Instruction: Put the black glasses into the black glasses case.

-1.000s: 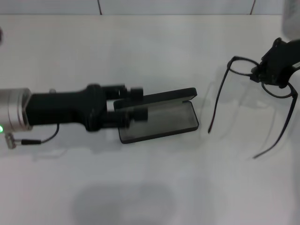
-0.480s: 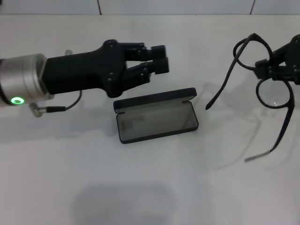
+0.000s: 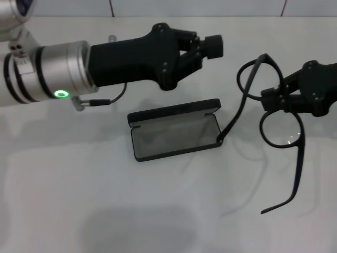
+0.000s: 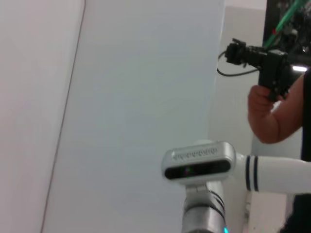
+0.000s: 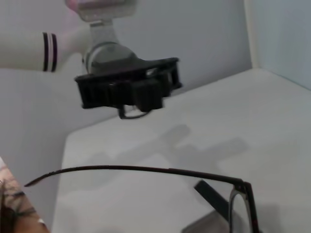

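On the white table [image 3: 168, 211] lies the open black glasses case [image 3: 175, 135]; right gripper [image 3: 274, 97] clenches the black glasses [image 3: 274, 126] beside it, one temple tip seemingly touching its rim; left gripper [image 3: 210, 46], apparently closed, hovers behind

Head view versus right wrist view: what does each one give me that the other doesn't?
Only the head view shows the open black glasses case whole, on the table, and the right hand gripping the black glasses by the frame, beside the case. Only the right wrist view shows a corner of the table. Both show the glasses and the left hand, raised behind the case.
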